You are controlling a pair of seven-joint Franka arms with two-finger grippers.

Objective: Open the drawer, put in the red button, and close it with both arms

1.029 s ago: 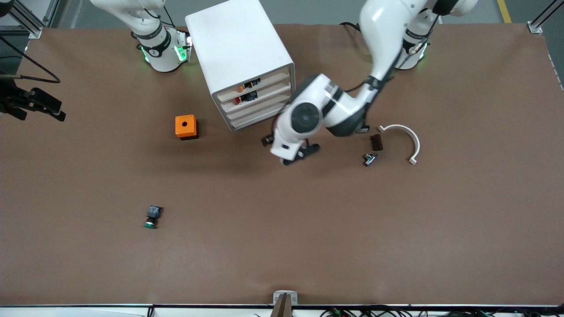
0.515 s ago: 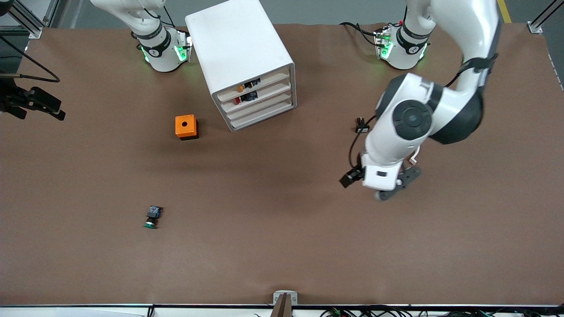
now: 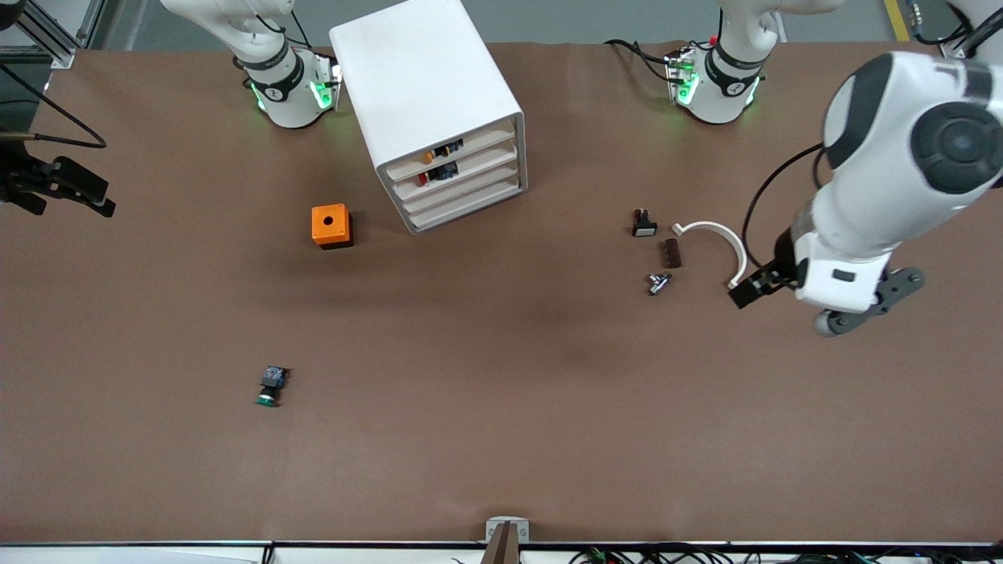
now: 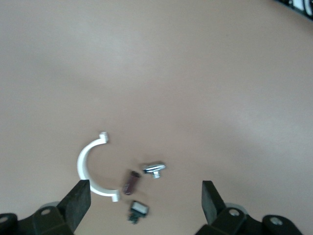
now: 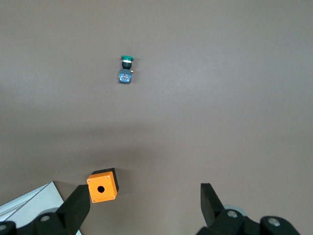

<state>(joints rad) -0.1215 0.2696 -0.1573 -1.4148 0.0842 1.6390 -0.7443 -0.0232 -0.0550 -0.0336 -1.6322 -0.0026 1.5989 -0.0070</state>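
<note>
The drawer [image 3: 461, 178], second from the top of the white cabinet [image 3: 427, 102], sits flush with its three neighbours, and the red button [image 3: 424, 179] shows behind its low front lip beside a dark blocky body. Judged from this, the opening, the placing and the closing all look done, with nothing of the task visibly left but for the arms to stand clear.

The left pincer [image 3: 862, 301] hangs over bare tabletop [image 3: 501, 439] toward the left arm's end, well apart from the cabinet; the left wrist view shows its fingers [image 4: 78, 203] spread wide and holding nothing. Below it lie a white half-ring clamp [image 3: 717, 243], a brown block [image 3: 670, 253], a small metal fitting [image 3: 657, 282] and a small black part [image 3: 643, 224].

The right arm waits near its base. Its pincer is at the left edge of the front view, and the right wrist view shows it high over the tabletop near the cabinet's corner, fingers [image 5: 78, 205] wide apart and empty, above the orange box [image 3: 331, 225]. The green-capped switch [image 3: 270, 386] lies untouched, nearer the front camera than the orange box.
</note>
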